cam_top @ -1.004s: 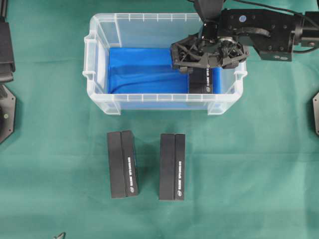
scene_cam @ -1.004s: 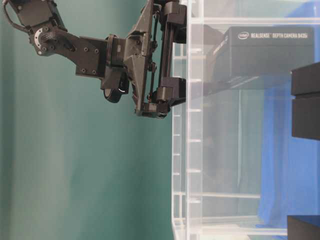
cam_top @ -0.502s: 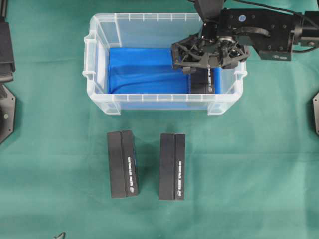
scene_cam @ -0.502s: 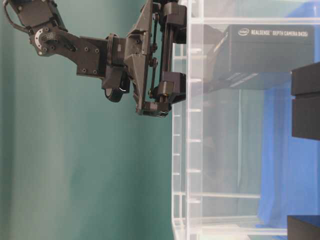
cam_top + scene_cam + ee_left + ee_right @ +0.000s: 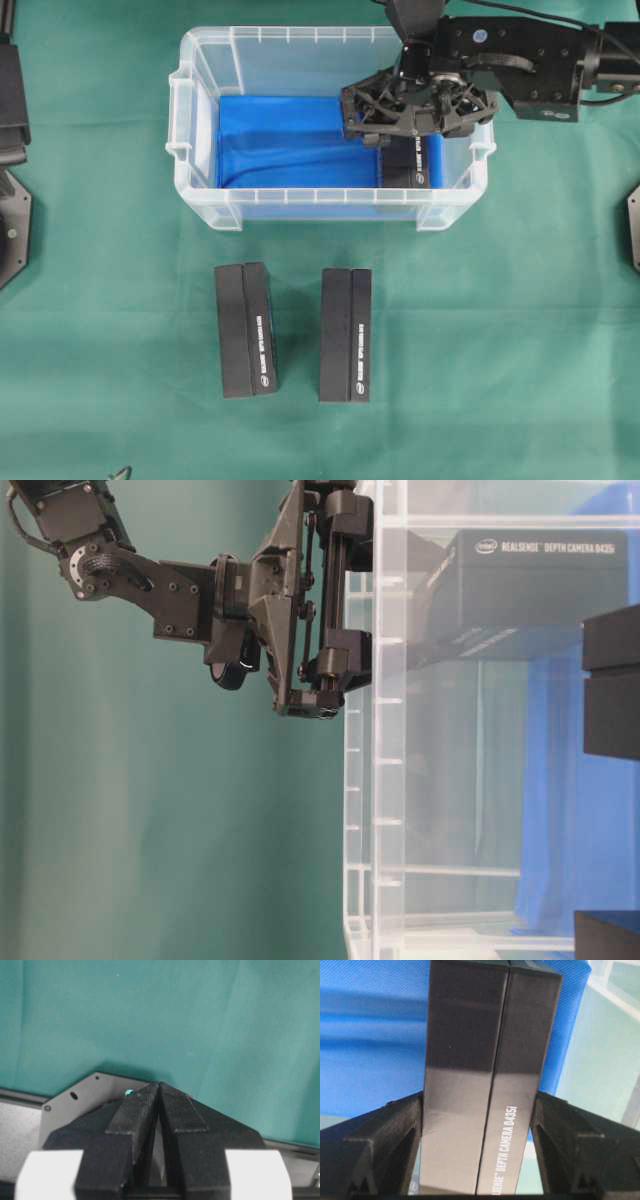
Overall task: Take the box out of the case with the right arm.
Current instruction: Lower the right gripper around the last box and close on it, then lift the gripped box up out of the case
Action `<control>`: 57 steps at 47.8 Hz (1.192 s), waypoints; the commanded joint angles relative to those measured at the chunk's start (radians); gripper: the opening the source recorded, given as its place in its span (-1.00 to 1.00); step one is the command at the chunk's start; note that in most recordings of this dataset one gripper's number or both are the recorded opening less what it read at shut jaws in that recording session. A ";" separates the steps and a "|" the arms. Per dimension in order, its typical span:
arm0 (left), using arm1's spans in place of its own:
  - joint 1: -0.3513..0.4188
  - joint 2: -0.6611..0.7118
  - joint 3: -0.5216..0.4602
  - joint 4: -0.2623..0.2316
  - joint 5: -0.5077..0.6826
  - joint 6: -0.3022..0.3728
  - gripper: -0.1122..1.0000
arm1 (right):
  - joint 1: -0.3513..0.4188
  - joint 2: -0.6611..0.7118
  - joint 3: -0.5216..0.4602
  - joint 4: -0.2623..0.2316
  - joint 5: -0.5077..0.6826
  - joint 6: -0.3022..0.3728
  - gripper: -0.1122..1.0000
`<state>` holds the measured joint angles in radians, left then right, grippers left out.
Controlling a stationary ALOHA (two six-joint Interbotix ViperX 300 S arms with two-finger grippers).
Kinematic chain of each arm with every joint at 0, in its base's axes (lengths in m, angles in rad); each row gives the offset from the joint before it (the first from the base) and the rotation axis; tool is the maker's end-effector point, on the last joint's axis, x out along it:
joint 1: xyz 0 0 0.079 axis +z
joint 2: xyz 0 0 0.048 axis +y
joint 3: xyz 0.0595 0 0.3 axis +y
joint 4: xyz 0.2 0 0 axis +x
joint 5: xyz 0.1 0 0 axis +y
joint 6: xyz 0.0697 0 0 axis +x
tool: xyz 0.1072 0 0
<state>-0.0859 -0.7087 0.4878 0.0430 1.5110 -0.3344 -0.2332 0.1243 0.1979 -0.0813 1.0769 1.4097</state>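
On the green-covered table [image 5: 500, 350], the clear case [image 5: 200, 120] with its blue floor lining sits near the far edge, and the right arm [image 5: 530, 65] reaches in over its right end. The overhead view shows 3 black boxes in all: 1 box [image 5: 408, 165] standing inside the case at the right end, against the blue lining, and 2 spare boxes [image 5: 246, 329] lying side by side on the table in front of the case, apart from each other. The right end effector [image 5: 480, 1130] is seen closed on the box only from the right wrist camera, where both black fingers [image 5: 385, 1135] press its 2 long sides; the overhead view hides that contact under the wrist. The table-level view shows the box through the case wall with white lettering, "REALSENSE DEPTH CAMERA D435i". The box is matte black, long and narrow, with a seam along its length. The left end effector [image 5: 158, 1091], seen by its own camera, has its tips touching and holds nothing.
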 commanded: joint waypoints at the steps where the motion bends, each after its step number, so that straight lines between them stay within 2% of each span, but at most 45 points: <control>1: 0.002 0.000 -0.009 0.002 -0.003 0.000 -0.65 | 0.000 -0.012 -0.026 0.000 -0.003 -0.002 0.40; 18: 0.002 0.000 -0.009 0.002 -0.003 0.000 -0.65 | 0.000 -0.018 -0.092 0.000 0.081 -0.003 0.40; 39: 0.002 0.000 -0.009 0.002 -0.038 0.002 -0.65 | 0.003 -0.072 -0.275 -0.006 0.307 -0.008 0.40; 57: 0.002 0.000 -0.009 0.002 -0.038 0.005 -0.65 | 0.005 -0.077 -0.434 -0.032 0.476 -0.012 0.40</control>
<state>-0.0859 -0.7072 0.4878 0.0430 1.4772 -0.3313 -0.2316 0.0844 -0.1841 -0.1074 1.5324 1.4005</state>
